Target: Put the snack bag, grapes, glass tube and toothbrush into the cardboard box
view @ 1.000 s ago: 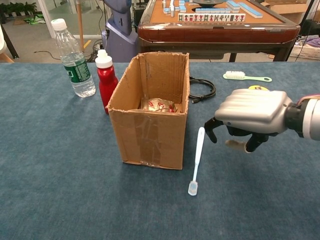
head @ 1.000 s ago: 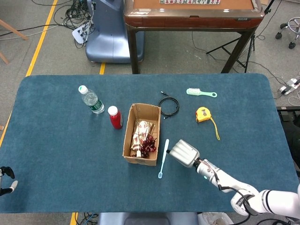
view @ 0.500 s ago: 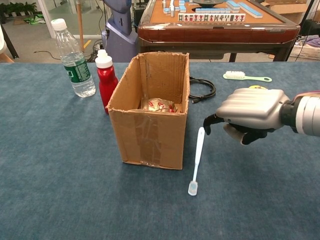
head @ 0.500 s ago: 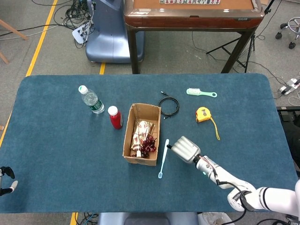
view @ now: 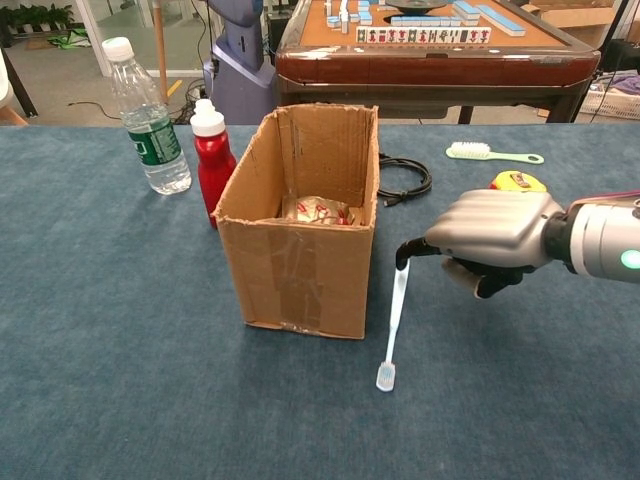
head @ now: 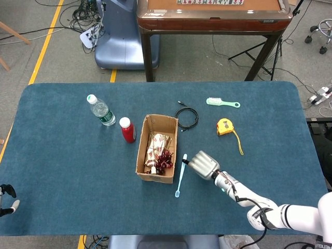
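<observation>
The cardboard box (head: 141, 149) (view: 300, 265) stands open-topped at the table's middle. In it lie the snack bag (head: 156, 141) (view: 318, 210) and dark red grapes (head: 165, 158). I cannot make out the glass tube. A light blue toothbrush (head: 180, 175) (view: 393, 320) lies on the cloth just right of the box, bristles toward me. My right hand (head: 203, 164) (view: 490, 235) hovers low beside it, holding nothing, with one dark fingertip (view: 403, 256) touching the handle's far end. Only the edge of my left hand (head: 6, 197) shows at the table's near left corner, fingers apart and holding nothing.
A water bottle (head: 101, 110) (view: 145, 115) and a red bottle (head: 127, 129) (view: 210, 150) stand left of the box. Behind it lie a black cable (head: 187, 116), a green brush (head: 223, 102) and a yellow tape measure (head: 224, 126). A wooden table stands beyond.
My right hand has slid left and lower toward the toothbrush. Its fingers have closed a little, and one fingertip now meets the handle's end. The toothbrush has not moved.
</observation>
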### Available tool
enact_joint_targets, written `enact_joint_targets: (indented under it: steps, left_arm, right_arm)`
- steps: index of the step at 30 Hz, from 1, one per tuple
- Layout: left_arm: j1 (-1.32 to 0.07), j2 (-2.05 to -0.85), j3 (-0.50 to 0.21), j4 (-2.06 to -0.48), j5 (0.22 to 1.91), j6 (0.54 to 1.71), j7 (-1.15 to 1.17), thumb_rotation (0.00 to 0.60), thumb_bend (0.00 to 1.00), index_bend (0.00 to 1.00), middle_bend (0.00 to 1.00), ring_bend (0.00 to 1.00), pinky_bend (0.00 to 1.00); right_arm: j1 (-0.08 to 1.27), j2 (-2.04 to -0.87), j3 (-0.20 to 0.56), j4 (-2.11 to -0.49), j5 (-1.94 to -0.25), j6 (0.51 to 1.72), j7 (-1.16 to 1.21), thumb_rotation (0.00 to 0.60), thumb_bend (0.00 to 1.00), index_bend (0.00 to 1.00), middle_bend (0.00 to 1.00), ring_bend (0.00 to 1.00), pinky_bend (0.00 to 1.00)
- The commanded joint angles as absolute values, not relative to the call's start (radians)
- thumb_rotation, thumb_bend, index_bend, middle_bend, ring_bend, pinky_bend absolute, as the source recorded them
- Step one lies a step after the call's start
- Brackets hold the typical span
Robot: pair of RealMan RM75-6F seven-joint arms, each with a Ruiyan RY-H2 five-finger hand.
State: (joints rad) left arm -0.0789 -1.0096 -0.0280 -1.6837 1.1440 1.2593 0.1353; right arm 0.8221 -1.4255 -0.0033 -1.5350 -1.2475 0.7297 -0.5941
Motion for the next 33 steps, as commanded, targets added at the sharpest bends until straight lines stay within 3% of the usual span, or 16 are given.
enact_joint_targets:
  steps: [1,22,33]
  left_arm:
    - [-0.079,-1.010,-0.028,-1.683,1.144,1.259,0.136,0.600,0.28,0.56,0.46,0.37,0.65]
    - [-0.078,-1.008,-0.028,-1.688,1.144,1.261,0.134,0.600,0.28,0.56,0.46,0.37,0.65]
    - [-0.079,-1.009,-0.028,-1.687,1.144,1.261,0.138,0.600,0.28,0.56,0.46,0.37,0.65]
  right_arm:
    - [0.826,-1.430,-0.004,-1.530,-1.244,0.726,-0.591,0.600,1.00,0.19,1.00,1.00,1.00]
    - [0.848,-1.464,-0.015,-1.487,-1.233,0.705,-0.553,0.600,1.00,0.18,1.00,1.00,1.00]
    - [0.837,-1.427,-0.038,-1.522,-1.229,0.719,-0.551,0.600,1.00,0.18,1.00,1.00,1.00]
